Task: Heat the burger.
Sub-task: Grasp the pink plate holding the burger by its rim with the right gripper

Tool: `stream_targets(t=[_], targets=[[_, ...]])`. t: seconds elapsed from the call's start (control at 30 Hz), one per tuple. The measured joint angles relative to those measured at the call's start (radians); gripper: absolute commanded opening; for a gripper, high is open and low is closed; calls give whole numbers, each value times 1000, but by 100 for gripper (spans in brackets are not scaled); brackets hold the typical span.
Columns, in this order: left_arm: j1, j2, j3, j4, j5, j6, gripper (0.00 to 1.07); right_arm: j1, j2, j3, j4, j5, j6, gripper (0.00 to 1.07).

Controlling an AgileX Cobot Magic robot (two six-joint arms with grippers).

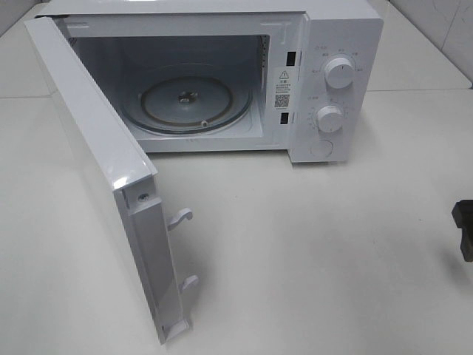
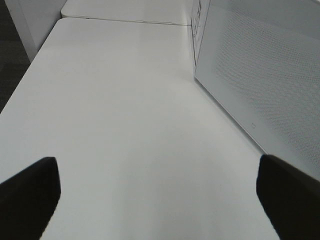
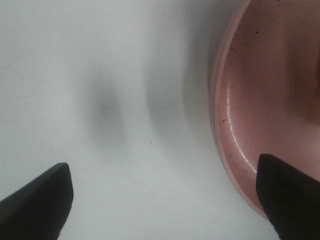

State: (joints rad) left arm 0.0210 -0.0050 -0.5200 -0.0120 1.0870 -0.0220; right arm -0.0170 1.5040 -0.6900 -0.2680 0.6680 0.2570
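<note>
The burger shows in none of the views. The white microwave [image 1: 336, 44] stands at the back of the table with its door [image 1: 103, 170] swung wide open toward the front left. Its glass turntable [image 1: 185, 100] lies bare inside. My right gripper [image 3: 165, 200] hangs open low over the table, with one finger [image 3: 290, 195] above the rim of a pink plate [image 3: 260, 100]. In the exterior high view only a black piece of the right gripper [image 1: 464, 229] shows at the right edge. My left gripper [image 2: 157, 200] is open over bare table, beside the outer face of the microwave door [image 2: 260, 85].
The open door juts far out over the white table [image 1: 310, 266], with two latch hooks [image 1: 181, 217] on its free edge. Two round knobs [image 1: 338, 72] sit on the microwave's right panel. A second table [image 2: 125, 10] adjoins at the back.
</note>
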Motion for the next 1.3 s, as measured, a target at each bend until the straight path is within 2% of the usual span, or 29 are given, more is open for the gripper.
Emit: stream_targets(t=[0.37,0.43,0.93,1.3], targets=[[0,0,0,0,0,0,101,-20,95,-88,-2,35,-37,92],[0,0,0,0,0,0,101,-53,132,-111,0,37,-54,91],[0,0,0,0,0,0,101,-201,253,-136,28,-28,-84,85],[0,0,0,0,0,0,101,-216,332,-139,47,-91,-106,82]])
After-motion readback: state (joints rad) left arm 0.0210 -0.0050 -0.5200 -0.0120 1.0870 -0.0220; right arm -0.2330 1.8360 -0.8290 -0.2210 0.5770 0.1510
